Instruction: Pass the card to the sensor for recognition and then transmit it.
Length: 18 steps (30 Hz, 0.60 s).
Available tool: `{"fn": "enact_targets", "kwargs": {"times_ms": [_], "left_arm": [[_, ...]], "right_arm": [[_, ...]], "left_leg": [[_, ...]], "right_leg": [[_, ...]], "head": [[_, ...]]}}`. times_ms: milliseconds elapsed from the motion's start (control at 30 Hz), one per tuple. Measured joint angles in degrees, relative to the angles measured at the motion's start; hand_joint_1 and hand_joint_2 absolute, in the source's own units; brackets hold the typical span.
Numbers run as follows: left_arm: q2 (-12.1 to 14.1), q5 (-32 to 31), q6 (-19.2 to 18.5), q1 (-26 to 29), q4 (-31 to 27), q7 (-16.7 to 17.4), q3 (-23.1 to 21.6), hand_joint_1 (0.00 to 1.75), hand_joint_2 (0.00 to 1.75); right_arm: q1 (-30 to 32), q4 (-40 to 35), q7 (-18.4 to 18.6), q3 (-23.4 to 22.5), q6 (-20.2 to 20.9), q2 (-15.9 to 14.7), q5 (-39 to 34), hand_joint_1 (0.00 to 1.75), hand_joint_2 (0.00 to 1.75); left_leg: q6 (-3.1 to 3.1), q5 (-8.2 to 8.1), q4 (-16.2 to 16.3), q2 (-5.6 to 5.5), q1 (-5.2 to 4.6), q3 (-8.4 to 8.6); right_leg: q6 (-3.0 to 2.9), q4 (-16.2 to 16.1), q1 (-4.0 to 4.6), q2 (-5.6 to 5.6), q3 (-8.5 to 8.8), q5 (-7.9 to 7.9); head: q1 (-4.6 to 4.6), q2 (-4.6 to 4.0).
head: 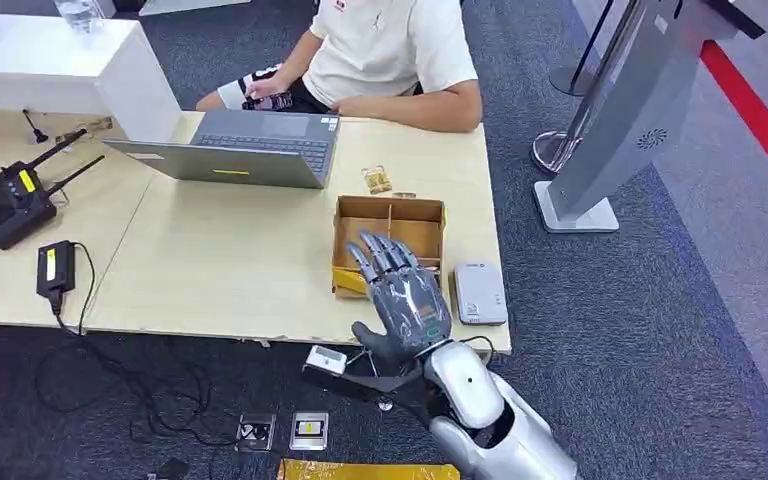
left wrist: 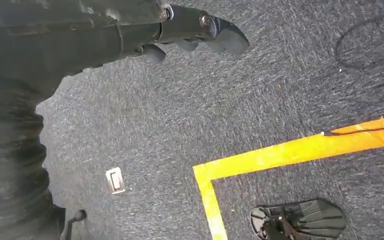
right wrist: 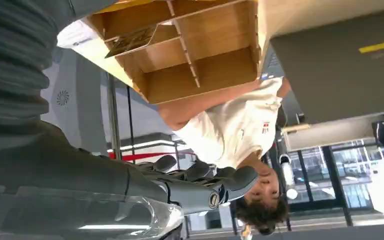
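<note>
While the right hand (head: 400, 292) hovers with fingers spread and nothing in it over the divided cardboard box (head: 412, 213) at centre frame, the card (right wrist: 130, 41) leans in 1 compartment. Thin, stiff, light and likely slippery, it wants pinching by its raised edge. The left hand (left wrist: 200, 30) hangs, seemingly empty, its spread unclear.

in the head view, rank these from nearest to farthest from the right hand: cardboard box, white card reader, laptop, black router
1. Cardboard box: the right hand hovers over its near edge.
2. White card reader: on the table just right of the hand.
3. Laptop: farther back and left, in front of the seated person.
4. Black router: far left of the table.
</note>
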Motion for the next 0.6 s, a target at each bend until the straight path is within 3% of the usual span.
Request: {"fn": "enact_targets", "kwargs": {"times_ms": [233,600], "left_arm": [[0.00,-0.33,0.07,-0.01,0.00,-0.37,-0.02,0.00,1.75],[0.00,-0.61,0.07,-0.01,0.00,-0.39,-0.04,0.00,1.75]], "right_arm": [[-4.06,6.93,1.24,1.14,-0.09,2.16,0.77,0.00,1.75],[-8.55,14.60,2.65,1.60,0.09,3.08,0.65,0.00,1.75]], "left_leg": [[0.00,0.00,0.00,0.00,0.00,0.01],[0.00,0.00,0.01,0.00,0.00,0.00]], "right_leg": [[0.00,0.00,0.00,0.00,0.00,0.00],[0.00,0.00,0.00,0.01,-0.01,0.00]], "head": [[-0.02,0.00],[0.00,0.00]]}}
